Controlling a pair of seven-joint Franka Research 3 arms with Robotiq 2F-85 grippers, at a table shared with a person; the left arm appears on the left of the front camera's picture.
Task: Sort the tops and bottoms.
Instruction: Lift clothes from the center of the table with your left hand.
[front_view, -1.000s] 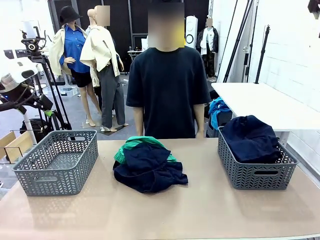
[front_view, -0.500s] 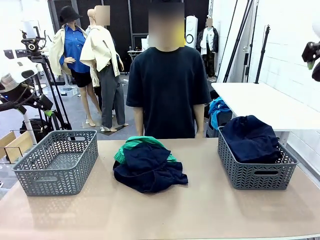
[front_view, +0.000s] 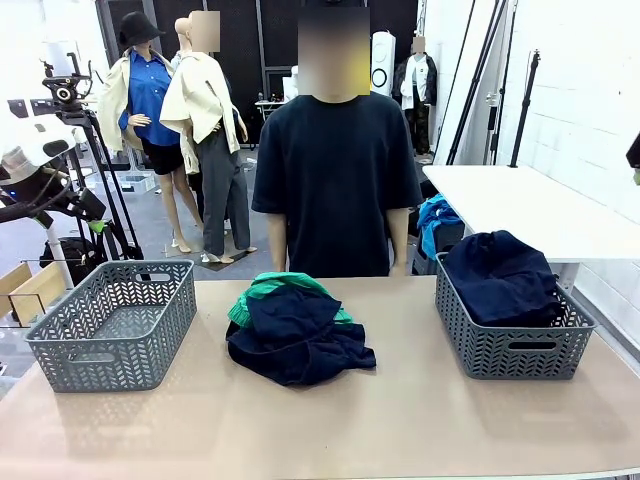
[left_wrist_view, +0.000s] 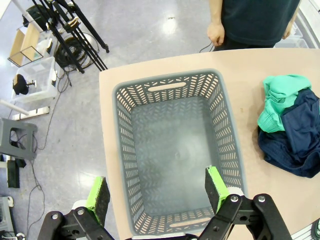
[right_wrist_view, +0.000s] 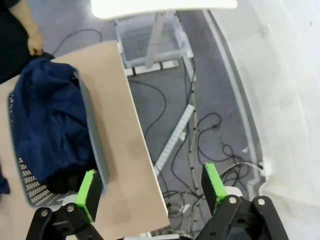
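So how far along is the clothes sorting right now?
Done: navy clothes sit in the right basket. In hand: nothing; the left claw and right claw are both open. Left: the dark garments and green garment piled mid-table, with the left basket empty.

The tan wooden table (front_view: 400, 420) is bare along its near edge and in the lanes either side of the central heap of dark navy cloth (front_view: 300, 340), which lies on a bright green garment (front_view: 275, 288). The grey lattice plastic basket on the left (front_view: 110, 335) is open from above. The matching right basket (front_view: 510, 350) is piled past its rim with a dark navy garment (front_view: 500, 275). A person in a black T-shirt (front_view: 335, 170) blocks the far edge.
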